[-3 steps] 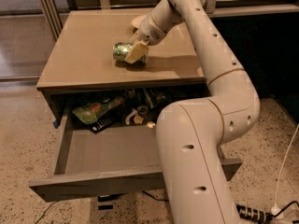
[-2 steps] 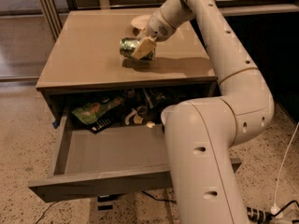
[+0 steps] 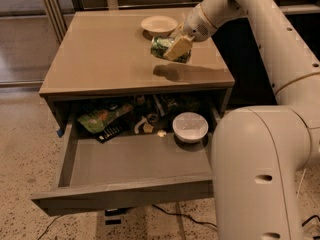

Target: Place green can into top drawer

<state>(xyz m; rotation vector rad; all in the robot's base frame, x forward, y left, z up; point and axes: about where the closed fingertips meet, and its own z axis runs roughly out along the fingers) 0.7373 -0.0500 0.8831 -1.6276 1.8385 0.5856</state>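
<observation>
Green can [image 3: 162, 46] now higher above the cabinet top [image 3: 110, 59], gripper [image 3: 176, 49] clamped around it; top drawer [image 3: 125, 196] open below.

Arm [image 3: 260, 174] shell: glossy off-white, thick rounded tubes (bulkiest off the cabinet's [image 3: 100, 59] front right corner).
Seams: thin dark lines ringing the segments.
Holes: small dark recessed dots along the shell.
Wrist: narrower, white, rounded.
Gripper [image 3: 177, 46]: pale tan flat finger, above the cabinet top's right part.
</observation>
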